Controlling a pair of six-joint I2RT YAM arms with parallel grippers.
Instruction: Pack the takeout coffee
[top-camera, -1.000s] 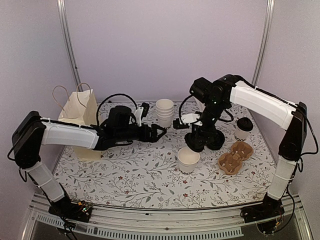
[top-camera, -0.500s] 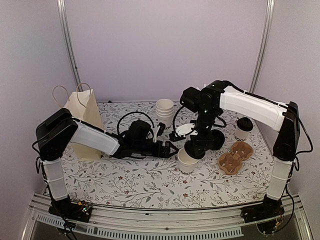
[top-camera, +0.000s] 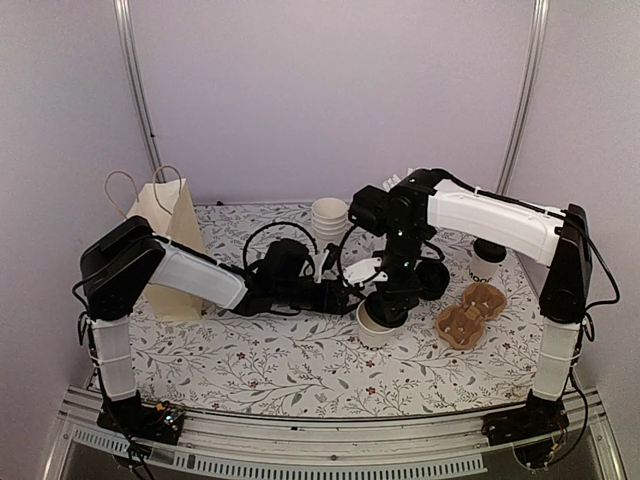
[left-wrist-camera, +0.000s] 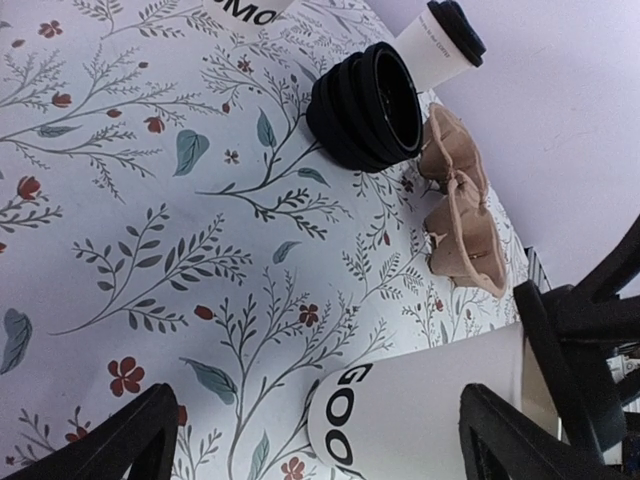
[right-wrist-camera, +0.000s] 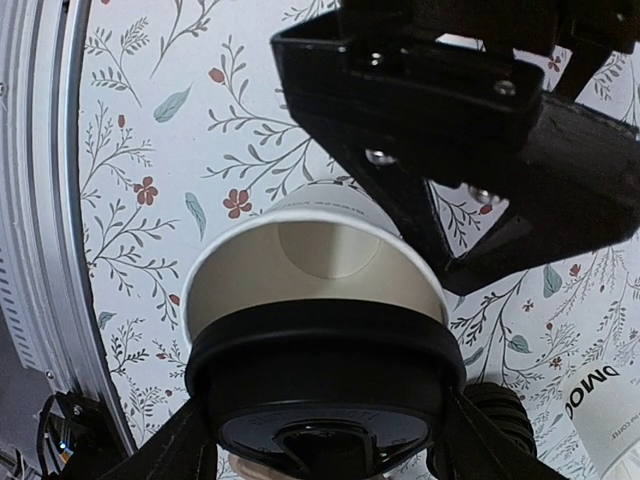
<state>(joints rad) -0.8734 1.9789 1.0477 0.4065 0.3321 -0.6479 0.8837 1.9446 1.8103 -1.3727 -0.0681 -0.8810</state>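
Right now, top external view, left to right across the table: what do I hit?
paper bag → stack of white cups → near cup, no lid on yet → stack of black lids → lidded cup. The cardboard carrier overlaps these, so it is left out.

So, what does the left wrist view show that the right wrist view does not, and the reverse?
Only the left wrist view: brown moulded pulp cup carriers, and the black lettering on the side of the open white paper cup, just ahead of the open left gripper.
Only the right wrist view: the empty inside of that cup, the round black plastic lid held by the right gripper partly over its rim, and the metal rail at the table edge.
Both: the cup and the white floral tablecloth.
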